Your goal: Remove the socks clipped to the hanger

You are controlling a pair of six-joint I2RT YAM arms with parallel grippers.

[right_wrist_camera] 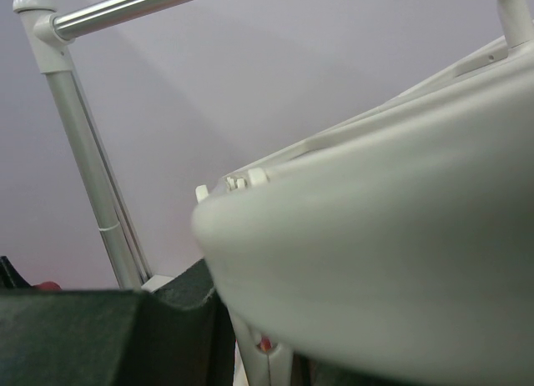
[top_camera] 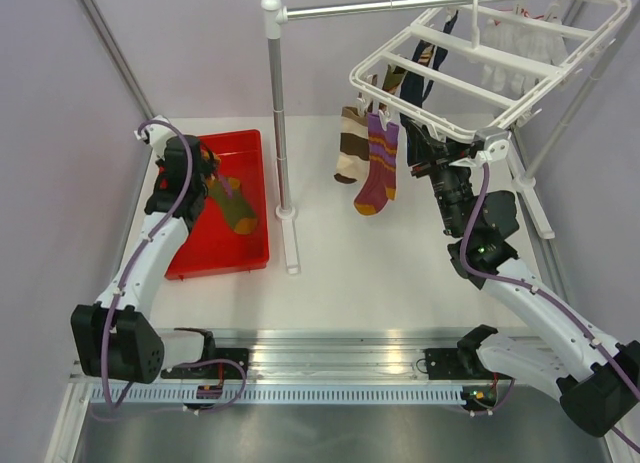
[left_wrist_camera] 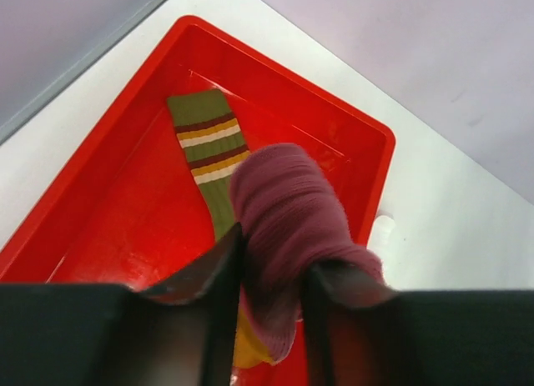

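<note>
The olive striped sock (left_wrist_camera: 210, 161), banded in cream, maroon and yellow, is off the hanger and lies in the red tray. The left gripper's jaws are around a separate maroon sock, which bulges up between the two fingers. The sock runs down from the grip over the olive sock. The tray stands on the white table (top_camera: 370, 263), at the table's left side. At the right side, the right gripper (top_camera: 428, 161) is raised to the near corner of the hanger (top_camera: 492, 136), a white rectangular frame with crossbars. In the right wrist view the frame's rim fills most of the picture, directly against the dark fingers. The right jaws are slightly apart. A purple sock (top_camera: 378, 168) with orange stripes hangs from the frame's near-left edge, just beside a brown-and-cream striped sock (top_camera: 350, 143). Both hang clear of the table. Farther back under the frame hangs a dark navy sock (top_camera: 430, 58). The white socks (top_camera: 520, 43) hang at the far end. The hanger is hooked on the rail of the metal pole stand (top_camera: 279, 113), whose upright post stands between the tray and the hanging socks.
</note>
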